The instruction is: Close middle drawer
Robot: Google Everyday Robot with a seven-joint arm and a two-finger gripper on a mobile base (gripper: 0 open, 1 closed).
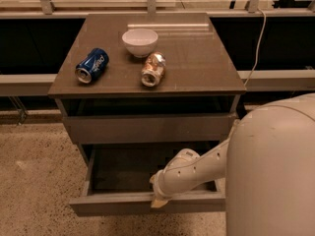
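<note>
middle drawer (108,204) is seen pulled out at 6 o'clock, gripper (158,201) set against its front panel; gripper is part open.

You have 2 cans on 1 bench (197,63): 1 blue can (92,65), 1 silver can (153,69) | 1 white bowl (140,42) | 2 drawers you can see: 1 middle drawer (123,204), 1 upper drawer (147,128) | 1 end effector (158,202), at the middle drawer's front panel
</note>
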